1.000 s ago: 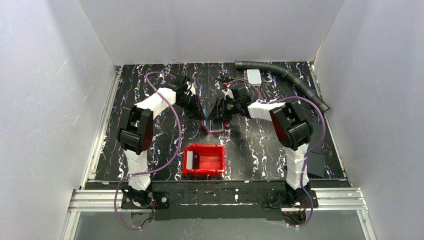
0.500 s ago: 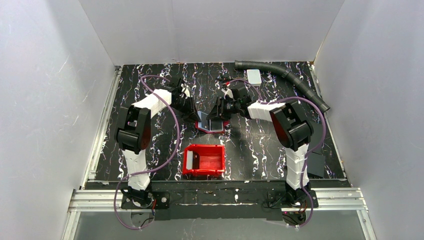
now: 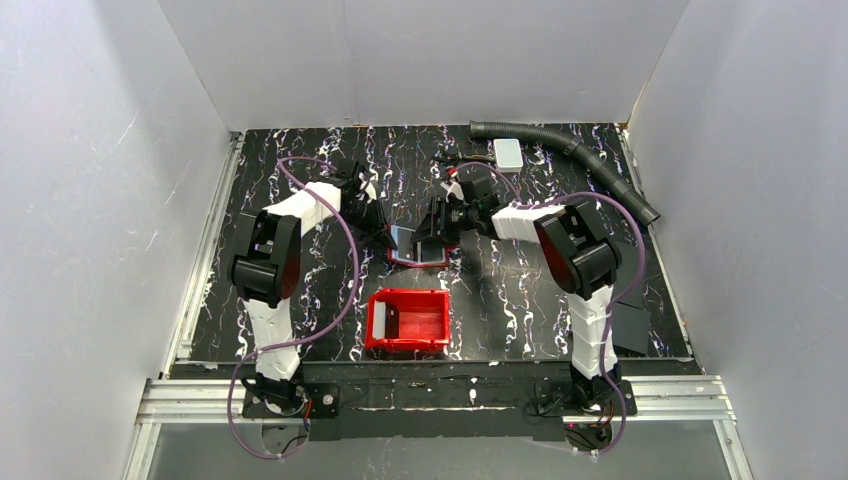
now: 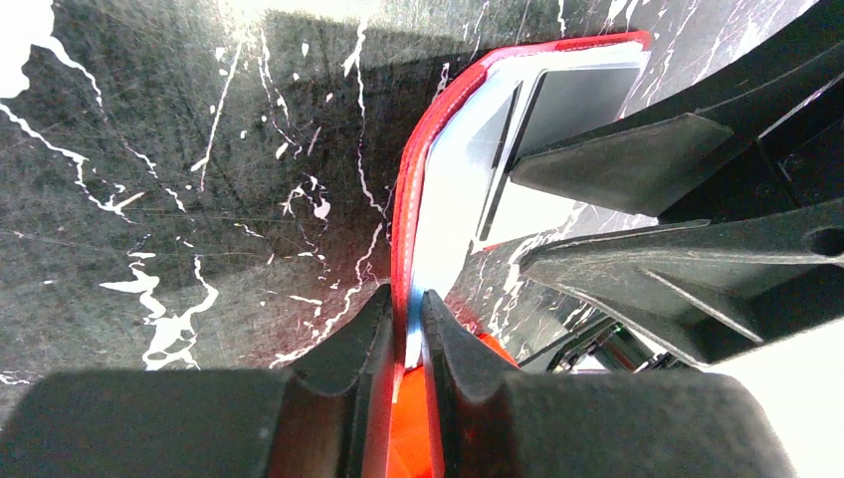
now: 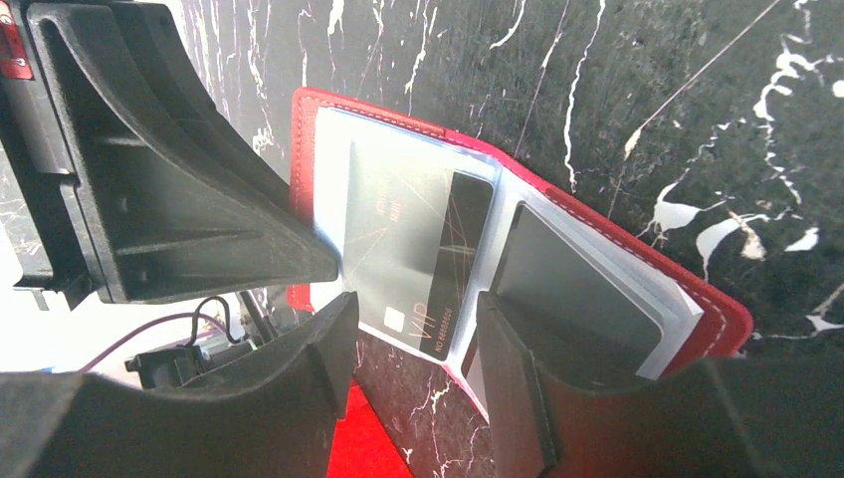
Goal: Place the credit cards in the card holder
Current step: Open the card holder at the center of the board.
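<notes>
Top view, table [image 3: 500, 290] black with white marbling.

- Card holder [image 5: 602, 231]: lies open at the middle of the table, at 12 o'clock from the red bin [image 3: 446, 322] and apart from it. Red cover underneath, clear pale sleeves facing up.
- In the holder: a credit card [image 5: 393, 234], pale grey with a dark stripe and "VIP" lettering, lies in the sleeve on the 9 o'clock half in the right wrist view. A second card [image 5: 572, 284], plain grey, sits in the sleeve on the 3 o'clock half.
- Left gripper [image 4: 407, 317]: at the holder's 9 o'clock edge in the top view. Fingers nearly together, pinching the red cover and the pale sleeve edge between the tips.
- Right gripper [image 5: 416, 324]: comes in from 2 o'clock in the top view. Jaws stand well apart, tips low over the holder's inside, with the near end of the VIP card between them. Cannot tell whether either tip presses on the card.
- Red bin: holds one pale thing [image 3: 379, 318] against its 9 o'clock wall; too small to identify.
- White block [image 3: 508, 153] at 1 o'clock from the holder, near the far edge, beside a black ribbed hose [image 3: 570, 146].
- Black flat sheets [image 3: 630, 326] at 4 o'clock, by the right arm's base.
</notes>
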You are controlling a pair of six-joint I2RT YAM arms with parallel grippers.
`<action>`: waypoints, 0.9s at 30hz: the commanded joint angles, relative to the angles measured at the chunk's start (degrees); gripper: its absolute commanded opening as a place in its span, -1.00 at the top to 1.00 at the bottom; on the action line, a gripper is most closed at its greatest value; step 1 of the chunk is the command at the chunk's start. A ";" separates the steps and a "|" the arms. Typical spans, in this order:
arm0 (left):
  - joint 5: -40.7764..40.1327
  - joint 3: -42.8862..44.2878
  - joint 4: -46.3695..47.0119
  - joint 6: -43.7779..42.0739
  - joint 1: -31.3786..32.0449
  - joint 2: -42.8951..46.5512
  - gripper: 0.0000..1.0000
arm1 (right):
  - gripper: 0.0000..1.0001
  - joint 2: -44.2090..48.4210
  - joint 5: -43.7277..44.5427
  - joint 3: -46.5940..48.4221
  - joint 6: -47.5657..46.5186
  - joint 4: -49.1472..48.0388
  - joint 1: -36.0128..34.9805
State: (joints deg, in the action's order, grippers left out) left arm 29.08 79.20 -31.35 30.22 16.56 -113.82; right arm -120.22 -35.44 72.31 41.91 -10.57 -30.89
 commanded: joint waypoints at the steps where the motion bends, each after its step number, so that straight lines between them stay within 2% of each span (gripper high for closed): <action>1: -0.66 -0.68 -0.35 -0.91 -0.53 0.13 0.77 | -0.12 -1.78 -0.33 1.82 -0.36 -0.72 -0.56; 11: -0.14 -1.32 0.74 -0.56 -0.49 -0.61 0.83 | -0.10 -4.13 -3.03 2.24 2.80 -4.11 -0.99; 12: 0.05 -1.26 0.90 -0.51 -0.49 -0.61 0.83 | -0.09 -4.12 -3.73 1.95 4.42 -6.19 -1.01; 14: 1.25 -1.96 2.26 -0.10 -0.53 0.03 0.77 | -0.07 -4.26 -7.24 -0.47 13.72 -17.60 -1.54; 21: 3.70 -4.79 6.59 2.63 -0.52 3.40 0.49 | 0.05 -5.15 -7.92 -7.23 29.76 -35.66 -2.72; 24: 3.58 -6.44 8.06 3.32 -0.61 3.59 0.39 | 0.05 -4.77 -7.56 -7.22 27.40 -32.41 -2.70; 27: 3.45 -7.25 8.62 3.61 -0.96 3.89 0.24 | 0.02 -3.32 -5.64 -4.52 17.83 -19.71 -2.36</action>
State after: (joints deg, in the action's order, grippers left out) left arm 30.46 73.36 -25.23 32.73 15.33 -113.45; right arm -125.36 -39.86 64.86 66.96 -37.82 -31.99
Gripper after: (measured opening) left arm 0.333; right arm 0.482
